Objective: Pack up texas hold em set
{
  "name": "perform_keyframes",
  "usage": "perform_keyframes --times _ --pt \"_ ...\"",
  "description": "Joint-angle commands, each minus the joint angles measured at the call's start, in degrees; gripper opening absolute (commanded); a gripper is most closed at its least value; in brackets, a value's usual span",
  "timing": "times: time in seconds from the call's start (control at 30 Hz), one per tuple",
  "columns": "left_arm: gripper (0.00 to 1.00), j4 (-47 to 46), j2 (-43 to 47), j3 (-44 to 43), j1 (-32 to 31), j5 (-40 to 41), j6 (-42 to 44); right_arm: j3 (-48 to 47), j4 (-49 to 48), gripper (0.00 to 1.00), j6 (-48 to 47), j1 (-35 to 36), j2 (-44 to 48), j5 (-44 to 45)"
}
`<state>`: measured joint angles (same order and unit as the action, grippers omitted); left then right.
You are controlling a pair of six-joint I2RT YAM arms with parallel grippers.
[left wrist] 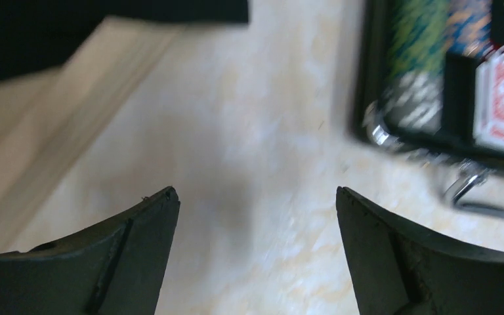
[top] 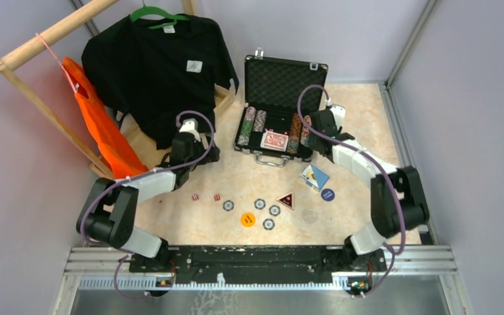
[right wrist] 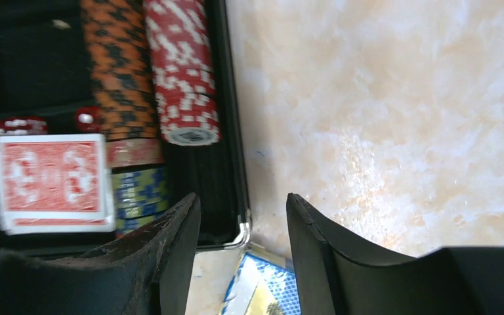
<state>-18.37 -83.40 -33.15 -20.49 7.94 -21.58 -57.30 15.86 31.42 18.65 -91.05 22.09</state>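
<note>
Right wrist: right gripper (right wrist: pixel 243 198) is hovering at the case (right wrist: pixel 203 177) corner, jaws parted, empty; left gripper (left wrist: pixel 256 191) is gaping wide over table (left wrist: pixel 256 111).

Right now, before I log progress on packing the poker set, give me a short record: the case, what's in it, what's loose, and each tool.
case: black case open, lid upright
inside: chip rows, red-backed cards
loose on table: two red dice, four loose chips, orange token, triangular token, blue round token, blue-and-yellow packet
left tool: open, empty, over the table left of the case
right tool: open, empty, at the case's right front corner
</note>
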Motion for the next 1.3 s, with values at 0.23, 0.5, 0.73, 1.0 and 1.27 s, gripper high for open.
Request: perform_keyframes --times 0.23,0.5,0.73,1.0,1.27 --pt "0.82 1.51 -23.51 -30.29 -0.01 -9.31 8.83 0.44 -8.92 0.40 -3.53 -0.40 7.16 -6.42" --pt "0.82 3.07 -32.33 -41.35 -0.07 -9.37 11.78 0.19 -10.83 0.38 -4.04 -1.30 5.90 -8.03" --pt "0.80 3.69 -34.17 -43.22 -0.06 -8.71 13.95 0.17 -10.71 0.37 -4.27 -1.83 4.71 -8.38" --pt "0.75 2.35 -35.11 -41.59 -1.06 -9.66 14.81 0.05 -10.19 0.36 -5.04 -1.79 4.99 -7.66" --pt "0.75 1.06 -35.78 -40.36 -2.96 -9.56 13.86 1.49 -10.02 0.36 -5.15 -1.78 5.41 -6.76"
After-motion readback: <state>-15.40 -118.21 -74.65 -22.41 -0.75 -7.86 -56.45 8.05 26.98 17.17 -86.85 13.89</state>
